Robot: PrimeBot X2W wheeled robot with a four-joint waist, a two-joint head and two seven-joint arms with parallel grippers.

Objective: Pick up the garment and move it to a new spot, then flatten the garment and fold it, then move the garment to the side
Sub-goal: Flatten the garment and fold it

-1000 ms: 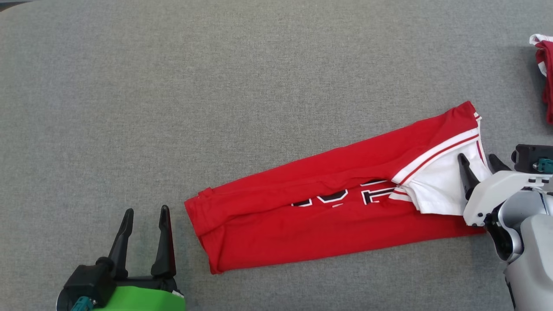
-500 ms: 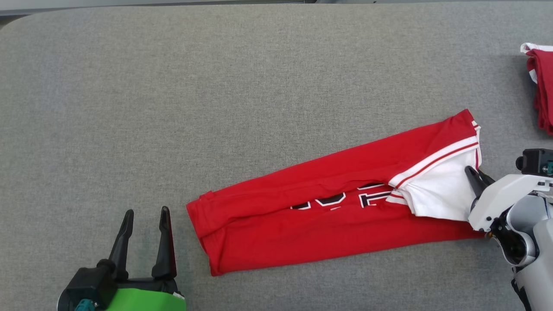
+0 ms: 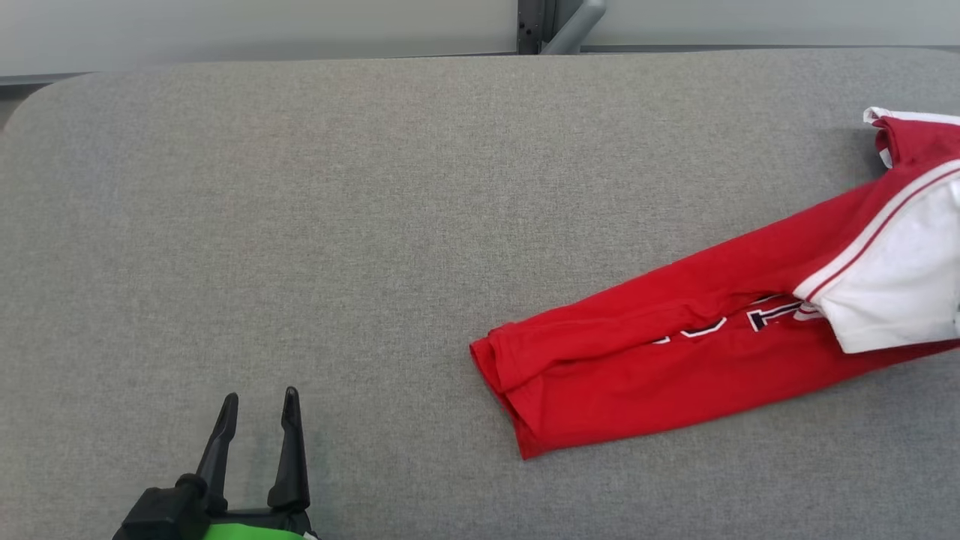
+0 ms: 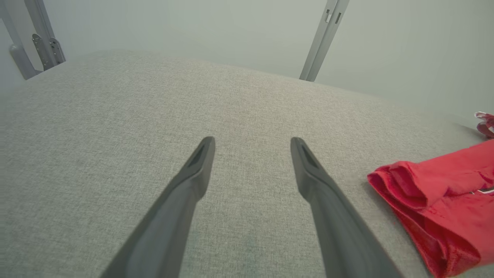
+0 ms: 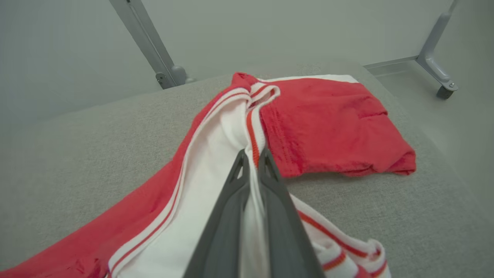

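The garment (image 3: pixel 675 360) is a red jersey with white striped sleeves, folded into a long strip across the right of the grey table (image 3: pixel 300 187). Its right end runs out of the head view. In the right wrist view my right gripper (image 5: pixel 252 156) is shut on the white, red-striped sleeve edge of the garment (image 5: pixel 162 216), and the cloth rises to the fingertips. My left gripper (image 3: pixel 259 401) stands open at the lower left, well left of the strip's near end. The left wrist view shows the same open gripper (image 4: pixel 252 144) over bare cloth surface, with the garment's end (image 4: pixel 436 200) to its right.
A second folded red garment (image 5: pixel 332 123) lies just beyond the held sleeve, near the table's right end; its corner (image 3: pixel 911 139) peeks out at the head view's right edge. Metal frame posts (image 3: pixel 559 26) stand behind the table's far edge.
My right gripper has closed on the white sleeve and pulled the garment rightward toward the other red garment. The head camera has tilted up. The left gripper stays open.
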